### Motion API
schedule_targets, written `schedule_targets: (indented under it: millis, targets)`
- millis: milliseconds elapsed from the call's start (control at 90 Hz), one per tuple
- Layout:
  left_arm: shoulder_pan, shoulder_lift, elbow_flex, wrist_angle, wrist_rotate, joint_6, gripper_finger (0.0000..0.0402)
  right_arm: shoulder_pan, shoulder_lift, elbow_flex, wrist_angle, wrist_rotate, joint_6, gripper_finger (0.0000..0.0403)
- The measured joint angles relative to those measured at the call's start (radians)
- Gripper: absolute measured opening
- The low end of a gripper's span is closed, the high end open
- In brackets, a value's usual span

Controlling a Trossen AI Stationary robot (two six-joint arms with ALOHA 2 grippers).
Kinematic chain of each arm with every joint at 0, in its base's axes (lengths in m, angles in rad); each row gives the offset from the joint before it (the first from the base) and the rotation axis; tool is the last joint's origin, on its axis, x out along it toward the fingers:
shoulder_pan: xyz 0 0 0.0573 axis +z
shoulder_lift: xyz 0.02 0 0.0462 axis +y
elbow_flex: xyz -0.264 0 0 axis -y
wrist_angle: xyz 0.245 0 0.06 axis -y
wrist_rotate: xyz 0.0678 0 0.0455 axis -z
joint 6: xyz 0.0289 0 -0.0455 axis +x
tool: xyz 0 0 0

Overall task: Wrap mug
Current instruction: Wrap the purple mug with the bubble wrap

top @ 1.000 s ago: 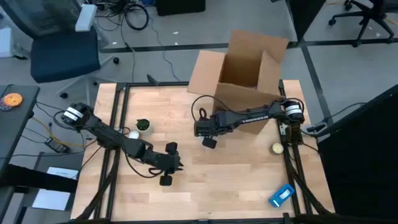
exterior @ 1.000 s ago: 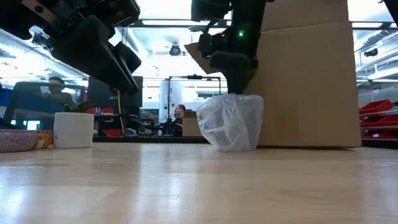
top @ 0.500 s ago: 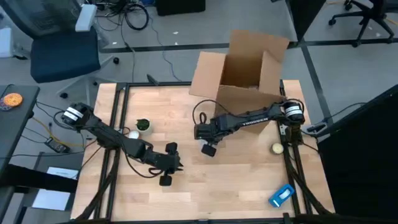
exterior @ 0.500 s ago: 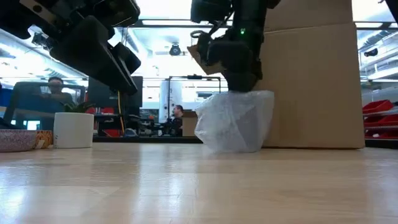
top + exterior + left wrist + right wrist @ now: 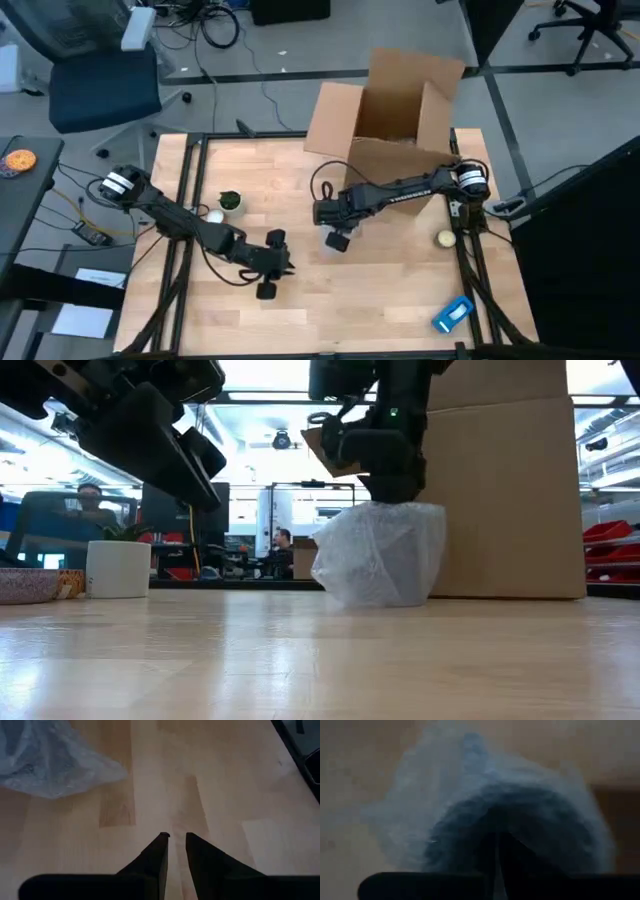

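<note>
Low view shows you the wrapped mug [image 5: 380,555] has slid nearer from the box [image 5: 500,480], standing on the table [image 5: 320,660]; the right gripper [image 5: 392,485] stays closed on its top. The left gripper [image 5: 174,839] waits nearly closed, empty.

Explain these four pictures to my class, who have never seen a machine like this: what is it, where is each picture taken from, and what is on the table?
It is a robot with two dark arms at a wooden table, each ending in a two-finger pincer. One picture looks straight down, one looks level across the tabletop, and two come from cameras on the wrists. The right pincer is shut on the top of a mug wrapped in bubble wrap, which stands on the table in front of an open cardboard box. The left pincer, nearly shut and holding nothing, hangs over bare wood. Also there: a small white pot with a plant and a blue packet.
</note>
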Motion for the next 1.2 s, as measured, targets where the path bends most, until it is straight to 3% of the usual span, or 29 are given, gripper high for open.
schedule_targets:
  millis: [189,511,789,1200]
  targets:
    - [0.000,-0.087,0.000,-0.054,0.105,-0.001,0.0053,0.038,0.000,-0.011,0.113,-0.146,0.015,0.0000]
    - [0.000,-0.278,0.000,-0.209,0.013,0.000,0.0053,0.071,-0.002,0.081,0.067,-0.159,-0.064,0.0000]
    - [0.000,-0.286,0.000,-0.219,0.007,0.001,0.0053,0.104,-0.002,0.081,0.107,-0.167,-0.116,0.0000]
    - [0.000,-0.285,0.000,-0.211,0.006,-0.002,0.0053,0.083,-0.007,-0.093,0.235,-0.172,-0.096,0.0000]
